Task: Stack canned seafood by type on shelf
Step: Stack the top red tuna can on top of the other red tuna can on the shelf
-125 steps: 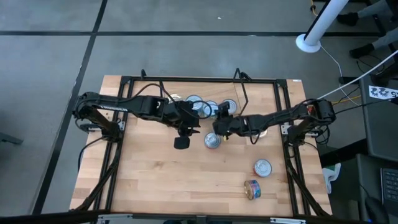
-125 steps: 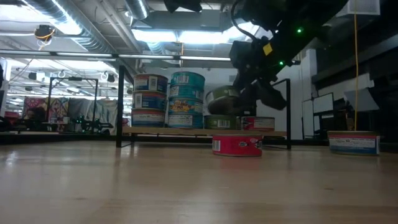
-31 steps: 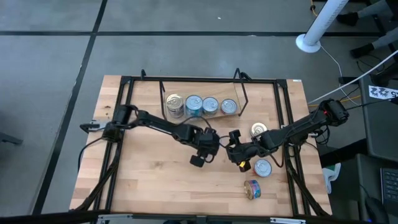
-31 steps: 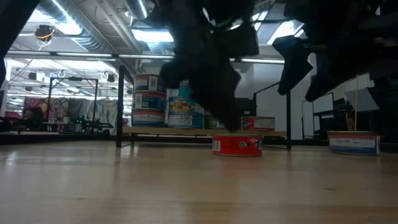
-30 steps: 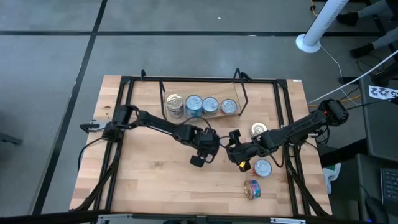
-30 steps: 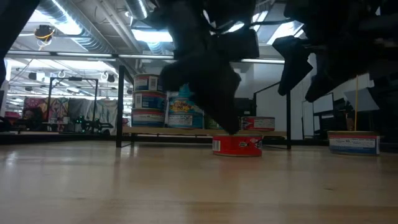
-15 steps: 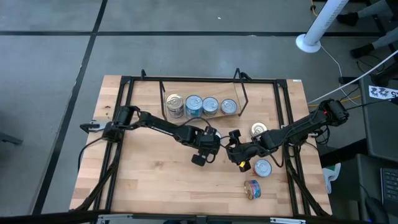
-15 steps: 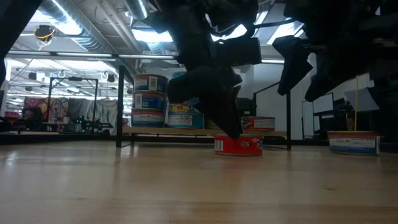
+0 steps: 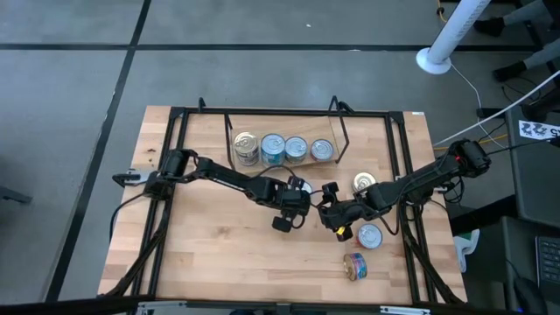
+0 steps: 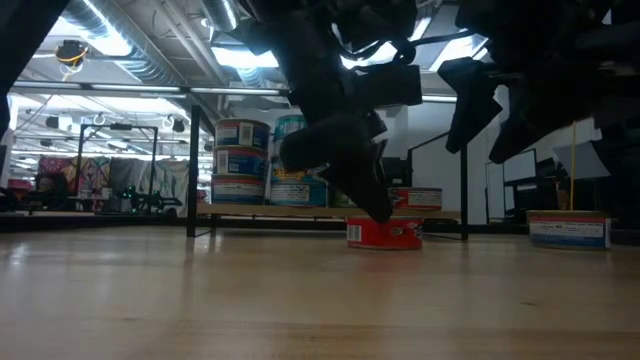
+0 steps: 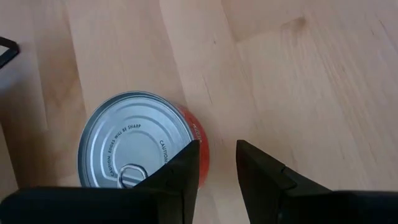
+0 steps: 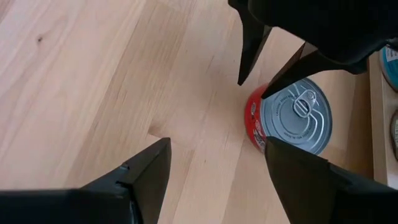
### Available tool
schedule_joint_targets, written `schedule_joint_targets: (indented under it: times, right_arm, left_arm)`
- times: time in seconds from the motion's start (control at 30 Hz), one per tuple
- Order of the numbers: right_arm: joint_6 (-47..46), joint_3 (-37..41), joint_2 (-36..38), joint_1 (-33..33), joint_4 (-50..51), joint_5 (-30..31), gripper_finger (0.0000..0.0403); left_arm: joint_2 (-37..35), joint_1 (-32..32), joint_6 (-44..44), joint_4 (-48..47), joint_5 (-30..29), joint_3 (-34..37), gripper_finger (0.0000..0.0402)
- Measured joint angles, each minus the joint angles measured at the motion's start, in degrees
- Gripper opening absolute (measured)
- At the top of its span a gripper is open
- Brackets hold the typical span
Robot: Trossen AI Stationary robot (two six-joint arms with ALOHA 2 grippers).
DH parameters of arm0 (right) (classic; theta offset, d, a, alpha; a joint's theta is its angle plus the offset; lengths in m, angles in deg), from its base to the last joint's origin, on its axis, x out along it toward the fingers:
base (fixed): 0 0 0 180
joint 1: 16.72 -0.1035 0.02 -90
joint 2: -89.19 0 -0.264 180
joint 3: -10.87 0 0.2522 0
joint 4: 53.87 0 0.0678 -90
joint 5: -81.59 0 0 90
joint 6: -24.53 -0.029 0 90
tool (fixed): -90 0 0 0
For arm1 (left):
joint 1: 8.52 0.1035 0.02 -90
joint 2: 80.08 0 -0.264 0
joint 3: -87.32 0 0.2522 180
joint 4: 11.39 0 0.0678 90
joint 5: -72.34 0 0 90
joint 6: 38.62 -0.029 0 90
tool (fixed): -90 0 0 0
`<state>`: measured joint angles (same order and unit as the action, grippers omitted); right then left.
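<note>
A red tin with a silver pull-tab lid [image 11: 134,152] stands upright on the tabletop [image 10: 385,234]. My left gripper [image 11: 217,155] comes down beside it, open by a narrow gap, and partly hides it in the high view [image 9: 296,201]. My right gripper [image 12: 217,168] hovers wide open a little to the tin's right [image 9: 332,212] and touches nothing. The shelf [image 9: 284,149] stands at the far edge. Its light board [image 10: 300,212] carries several tins, among them two stacks [image 10: 240,160] [image 10: 300,165]. My left gripper touches the red tin only with the outer side of one finger [image 11: 186,165], which lies against the tin's upper rim and side wall [image 11: 194,140]. The fingers slant down from above. The other finger [image 11: 252,165] is over bare wood. The tin rests flat on the table.
Right of the grippers are a gold-lidded tin [image 9: 365,182] and a silver-lidded one [image 9: 370,235]. Near the front a multicoloured tin lies on its side [image 9: 354,265]. A blue-labelled tin [image 10: 570,230] shows at the right in the low view. Black rails frame the table [image 9: 175,175].
My left gripper has moved slightly toward the table's right and lower, onto the red tin. The tin has slid a little toward the right along the table, staying upright.
</note>
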<state>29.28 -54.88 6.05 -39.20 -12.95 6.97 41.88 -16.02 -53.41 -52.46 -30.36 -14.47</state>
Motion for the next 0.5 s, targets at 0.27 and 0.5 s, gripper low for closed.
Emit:
schedule_joint_targets:
  times: [0.27,0.5]
  right_arm:
    - [0.0,0.0,0.0,0.0,-0.1,0.0,0.0257]
    - [0.0,0.0,0.0,0.0,0.0,0.0,0.0257]
  left_arm:
    - [-0.2,0.0,1.0,1.2,-2.5,0.0,0.0100]
    - [-0.3,0.1,0.9,1.2,-2.7,0.0,0.0100]
